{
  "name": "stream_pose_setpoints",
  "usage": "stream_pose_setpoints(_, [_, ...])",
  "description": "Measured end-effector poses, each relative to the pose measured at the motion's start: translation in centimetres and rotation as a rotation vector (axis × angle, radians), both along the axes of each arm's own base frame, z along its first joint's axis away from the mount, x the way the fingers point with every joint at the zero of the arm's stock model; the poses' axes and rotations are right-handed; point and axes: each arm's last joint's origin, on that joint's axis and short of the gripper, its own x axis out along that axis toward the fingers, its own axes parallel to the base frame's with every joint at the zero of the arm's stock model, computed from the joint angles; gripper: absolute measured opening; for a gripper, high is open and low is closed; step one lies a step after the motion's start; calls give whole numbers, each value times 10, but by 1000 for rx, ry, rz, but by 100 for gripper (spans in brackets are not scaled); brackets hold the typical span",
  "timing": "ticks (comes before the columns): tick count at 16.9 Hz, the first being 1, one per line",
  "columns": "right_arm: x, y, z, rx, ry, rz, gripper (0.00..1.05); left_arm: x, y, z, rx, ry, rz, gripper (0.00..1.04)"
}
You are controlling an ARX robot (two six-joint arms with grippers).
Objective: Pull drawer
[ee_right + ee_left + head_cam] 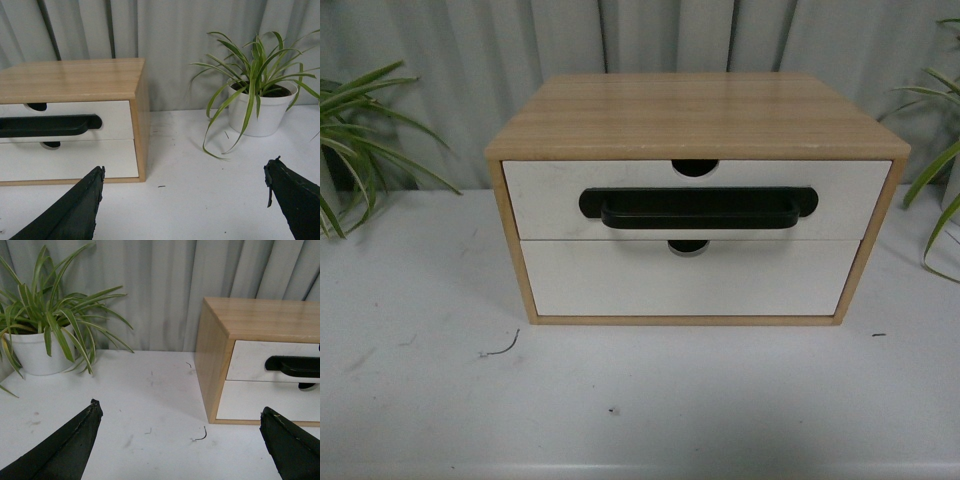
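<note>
The drawer (550, 200) is seen shut at the centre of the front view, the upper of two fronts in the cabinet (695, 115), its handle (698, 207) untouched. The approach has not been begun; neither arm is shown there. The left gripper (180, 407) and right gripper (185, 166) are spread wide and empty. Next, one gripper must be brought to the handle, closed round it and drawn straight back.

Left gripper (180, 407): black, two-fingered, jaws spread wide; tapered fingers (70, 442) with their tips well apart, gripping nothing.
Right gripper (185, 167): black, two-fingered, jaws equally wide; tapered fingers (72, 207) gripping nothing.
</note>
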Motion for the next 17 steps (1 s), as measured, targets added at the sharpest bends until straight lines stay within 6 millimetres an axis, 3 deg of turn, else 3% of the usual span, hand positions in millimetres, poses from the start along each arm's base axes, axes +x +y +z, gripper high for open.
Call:
stream_pose_setpoints(15, [0, 0, 0, 0, 0, 0, 98, 0, 0, 0, 0, 0, 0, 98])
stream_pose_setpoints(16, [1, 0, -2, 40, 57, 27, 98, 0, 0, 0, 0, 2, 1, 98])
stream_pose_setpoints(17, [9, -3, 1, 93, 89, 25, 98, 0, -3, -1, -60, 200, 110, 98])
